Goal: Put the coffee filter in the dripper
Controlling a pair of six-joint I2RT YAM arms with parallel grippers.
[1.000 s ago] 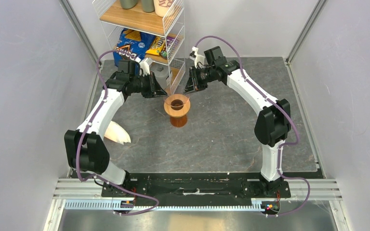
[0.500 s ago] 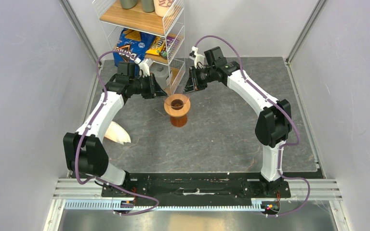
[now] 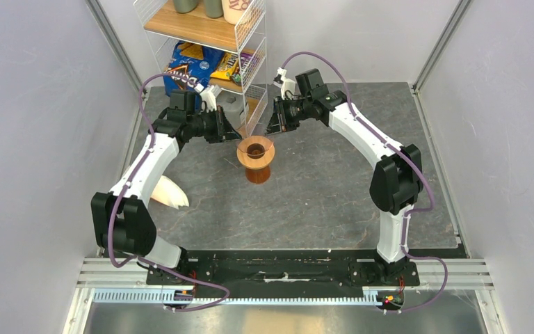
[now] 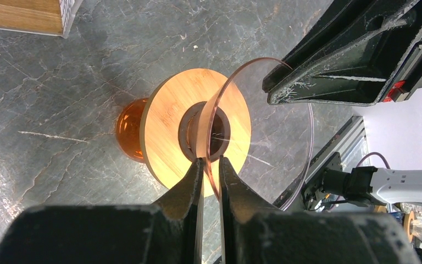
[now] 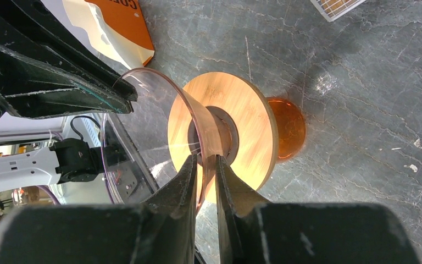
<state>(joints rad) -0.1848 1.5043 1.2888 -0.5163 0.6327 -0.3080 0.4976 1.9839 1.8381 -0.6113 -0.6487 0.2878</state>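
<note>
While left gripper [image 4: 211, 165] and right gripper [image 5: 204, 162] pinch the clear cone [image 4: 269, 143] by its rim, centre its tip over the dripper [image 4: 167, 121] hole mid-frame; lower level, release together.

bright even light, soft shadows, near gripper [image 4: 211, 165] blurred

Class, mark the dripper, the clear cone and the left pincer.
dripper [image 4: 162, 121]: left wrist view, on its wooden rim
clear cone [image 4: 275, 137]: left wrist view, on its see-through wall
left pincer [image 4: 210, 160]: left wrist view, midway between its fingertips
</note>
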